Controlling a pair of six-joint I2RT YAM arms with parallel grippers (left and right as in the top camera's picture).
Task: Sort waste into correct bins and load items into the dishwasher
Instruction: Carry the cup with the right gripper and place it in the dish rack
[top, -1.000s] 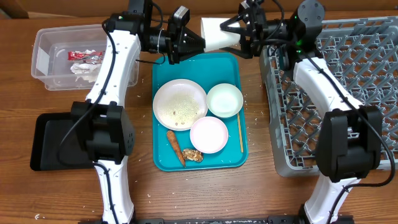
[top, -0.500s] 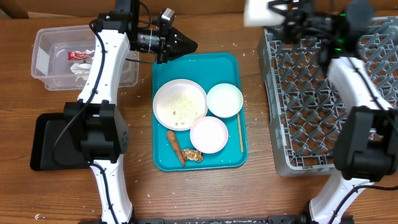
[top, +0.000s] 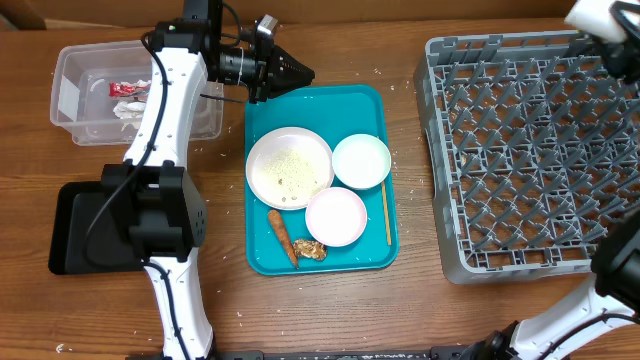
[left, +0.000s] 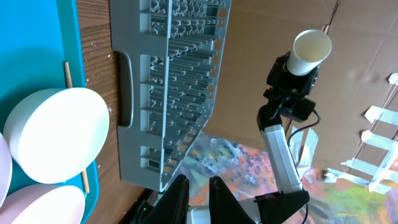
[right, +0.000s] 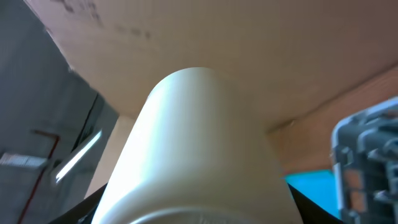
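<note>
Up high: white cup (left: 312, 47) is in the air by the far R corner of the dish rack (top: 530, 150), not in it yet.
R fingers (left: 296, 63): clamped on the cup's bottom end; cup's open mouth faces the L wrist cam.
R wrist view: cup fills most of it; fingers hidden, a bit of rack and teal tray at the R edge.
L fingers (top: 296, 72): pinched together, holding nothing, over the far L corner of the teal tray (top: 372, 110).
Teal tray: sits on the table (top: 420, 320) btw the tub and the rack.
White plate (top: 289, 168): on teal tray, far L part, w/ white rice (top: 288, 175) on it.
Green-white bowl (top: 361, 161): just R of the plate, upright.
Pink bowl (top: 336, 216): on the nr side of those two, upright.
Orange-brown stick (top: 282, 237): on teal tray, L of the pink bowl.
Brown lump (top: 309, 249): right by that stick's nr end.
Wooden stick (top: 387, 214): lies along the teal tray's R edge.
Clear tub (top: 70, 120): far L on the table; red-and-silver wrapper (top: 128, 88) and white napkin (top: 130, 108) inside.
Wrapper print: too small to read.
Black tray (top: 75, 235): nr L part of the table; L arm (top: 165, 215) covers its R edge.
Rack: on the R side of the table, pegs up.
</note>
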